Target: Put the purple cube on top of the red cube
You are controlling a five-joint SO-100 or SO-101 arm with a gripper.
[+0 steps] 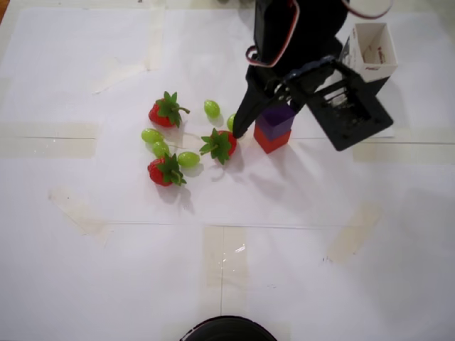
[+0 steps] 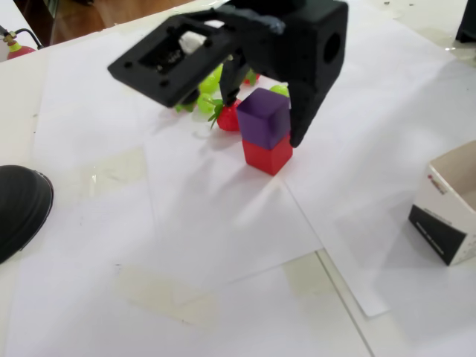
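On the white surface (image 2: 223,223), the pincer (image 2: 264,111) stands directly above the stack with its fingers apart either side of the purple cube (image 2: 263,117), which sits squarely on the red cube (image 2: 268,156), so withdrawal looks straight upward.

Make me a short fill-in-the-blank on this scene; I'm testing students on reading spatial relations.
1. The purple cube sits on top of the ____ cube.
2. The gripper's two fingers stand on either side of the ____ cube.
3. In the overhead view, the strawberries lie to the ____ of the cubes.
4. The white box is standing ____.

Answers: red; purple; left; upright
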